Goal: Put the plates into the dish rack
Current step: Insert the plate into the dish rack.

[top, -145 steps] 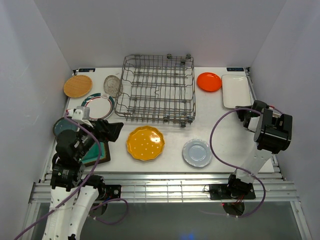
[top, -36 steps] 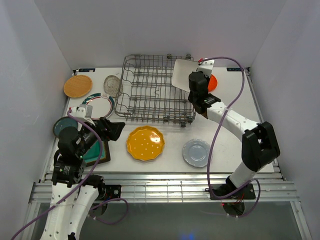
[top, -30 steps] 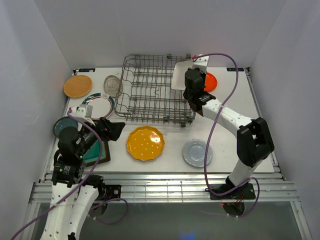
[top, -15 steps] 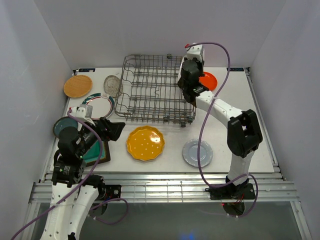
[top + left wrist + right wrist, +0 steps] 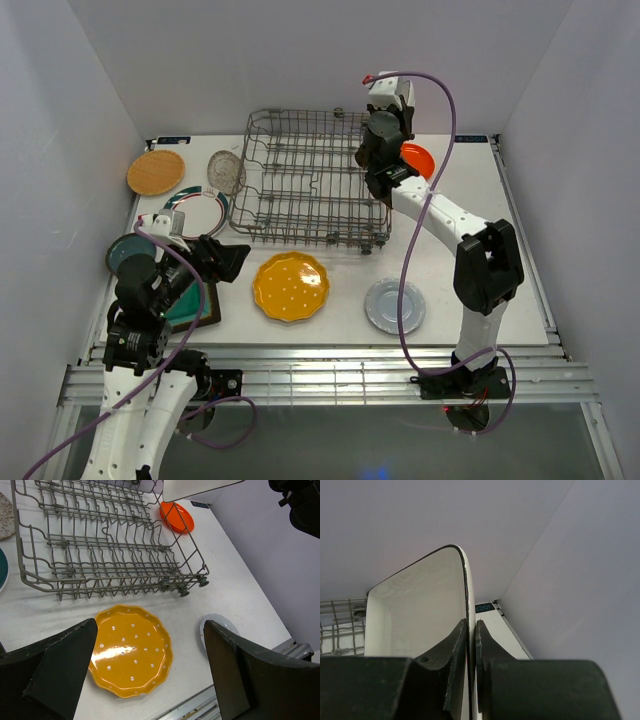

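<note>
right wrist | white rectangular plate [image 5: 415, 610] | rim pinched in right gripper [image 5: 470, 626]

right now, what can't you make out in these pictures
White rectangular plate: lower part hidden by the right fingers in the right wrist view; cut off by the top edge in the left wrist view.
Square teal plate: mostly under the left arm, top view.
Pale grey plate: partly behind a left finger, left wrist view.
Which dish rack slot the white plate hangs over: no view shows it.
</note>
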